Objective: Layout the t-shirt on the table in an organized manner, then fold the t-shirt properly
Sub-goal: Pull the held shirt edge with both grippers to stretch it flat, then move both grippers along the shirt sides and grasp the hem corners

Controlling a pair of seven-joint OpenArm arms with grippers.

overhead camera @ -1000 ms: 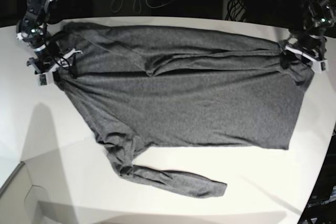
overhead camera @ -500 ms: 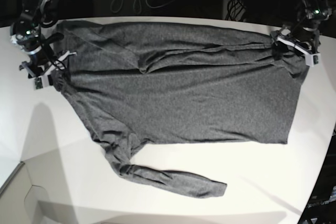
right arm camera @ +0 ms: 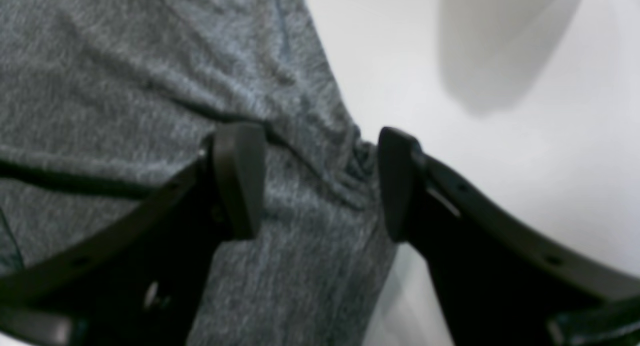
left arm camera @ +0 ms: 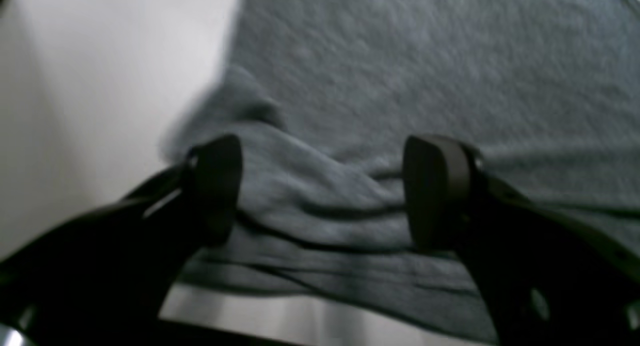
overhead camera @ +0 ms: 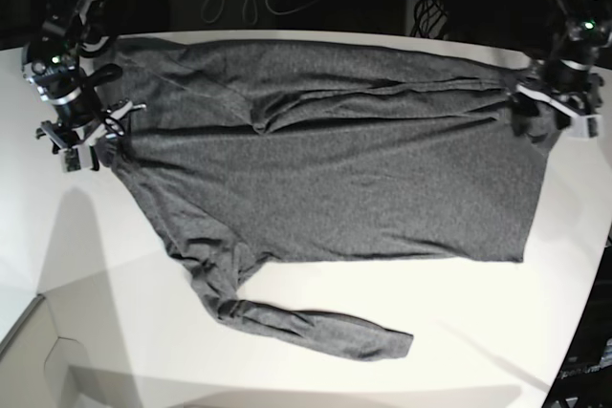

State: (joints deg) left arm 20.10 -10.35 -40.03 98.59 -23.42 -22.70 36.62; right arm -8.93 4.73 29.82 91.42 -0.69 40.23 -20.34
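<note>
- Since a second ago, both arms have shifted a little outward along the far edge, and both grippers have risen a little.
- Bench (overhead camera: 459, 351): a broad white top with a curved far edge, carrying everything.
- T-shirt (overhead camera: 335, 179): dark heather-grey, spread flat over the middle and far part of the bench. Its long axis runs from 9 o'clock to 3 o'clock. One straight edge sits at 3 o'clock, and the narrower, bunched end sits at 9 o'clock. One sleeve (overhead camera: 306, 320) trails off the lower left corner toward 5 o'clock and lies flat on the bench. A long crease runs across the upper part of the body near 12 o'clock.
- Right gripper (overhead camera: 84, 136): at 9 o'clock, over the shirt's left corner. In the right wrist view its jaws stand apart, released, straddling a rumpled edge of cloth; the right gripper (right arm camera: 320, 181) pinches nothing.
- Left gripper (overhead camera: 555, 112): at 2 o'clock, over the shirt's far right corner. In the left wrist view the left gripper (left arm camera: 322, 191) has its jaws spread wide, released, with folded cloth lying between and below the two pads.
</note>
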